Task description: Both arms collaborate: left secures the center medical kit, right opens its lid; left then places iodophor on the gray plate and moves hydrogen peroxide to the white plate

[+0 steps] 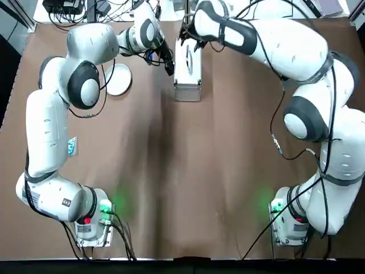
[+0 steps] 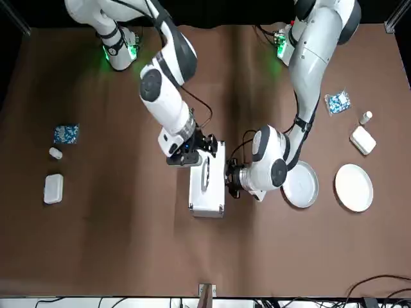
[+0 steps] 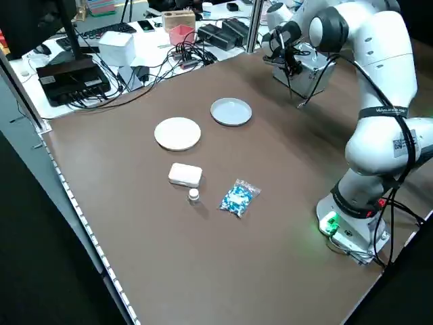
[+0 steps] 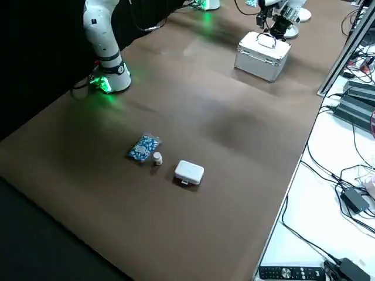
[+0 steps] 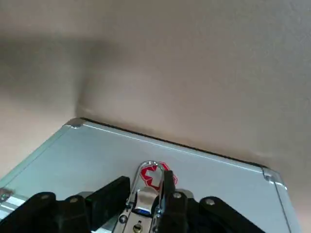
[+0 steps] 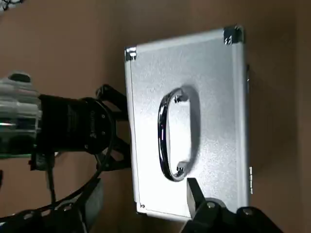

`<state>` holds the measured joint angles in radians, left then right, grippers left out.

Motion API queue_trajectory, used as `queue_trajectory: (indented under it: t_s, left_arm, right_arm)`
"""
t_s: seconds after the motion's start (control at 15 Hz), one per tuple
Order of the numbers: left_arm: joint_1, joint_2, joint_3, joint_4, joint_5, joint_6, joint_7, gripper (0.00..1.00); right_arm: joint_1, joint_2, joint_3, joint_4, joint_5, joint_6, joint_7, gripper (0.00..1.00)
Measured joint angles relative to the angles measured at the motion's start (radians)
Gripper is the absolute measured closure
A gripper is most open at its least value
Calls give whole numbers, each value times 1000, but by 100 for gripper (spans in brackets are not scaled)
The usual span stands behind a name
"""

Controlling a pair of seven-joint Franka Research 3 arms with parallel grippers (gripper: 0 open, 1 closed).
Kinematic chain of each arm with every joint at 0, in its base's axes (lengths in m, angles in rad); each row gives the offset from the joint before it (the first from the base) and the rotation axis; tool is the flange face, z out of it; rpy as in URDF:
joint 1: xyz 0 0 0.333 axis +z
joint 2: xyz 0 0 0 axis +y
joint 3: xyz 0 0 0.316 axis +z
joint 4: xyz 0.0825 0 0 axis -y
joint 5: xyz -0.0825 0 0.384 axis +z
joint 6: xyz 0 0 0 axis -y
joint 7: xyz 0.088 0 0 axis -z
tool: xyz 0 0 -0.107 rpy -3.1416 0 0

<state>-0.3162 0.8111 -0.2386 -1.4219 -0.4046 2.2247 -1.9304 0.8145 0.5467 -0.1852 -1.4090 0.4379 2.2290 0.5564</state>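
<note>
medical kit lid closed

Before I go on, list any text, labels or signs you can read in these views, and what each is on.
No words are legible anywhere.
Red emblem on the medical kit, between the left gripper fingers: a sign, no letters readable.
Label on the left arm: print too small to read.
Blue-and-white packet: pattern only, nothing readable.
Small white box: no visible text.
</note>
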Motion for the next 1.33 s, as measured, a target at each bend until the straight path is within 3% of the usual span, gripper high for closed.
queue_trajectory:
  t_s: [1.0, 1.33]
  left_arm:
    - [0, 0, 0, 0, 1, 0, 0, 66]
    - [-1, 0, 0, 1, 3, 0, 0, 66]
  right_arm:
    - [17, 80, -13, 0, -15, 96, 2, 23]
    - [13, 92, -17, 1, -17, 126, 2, 32]
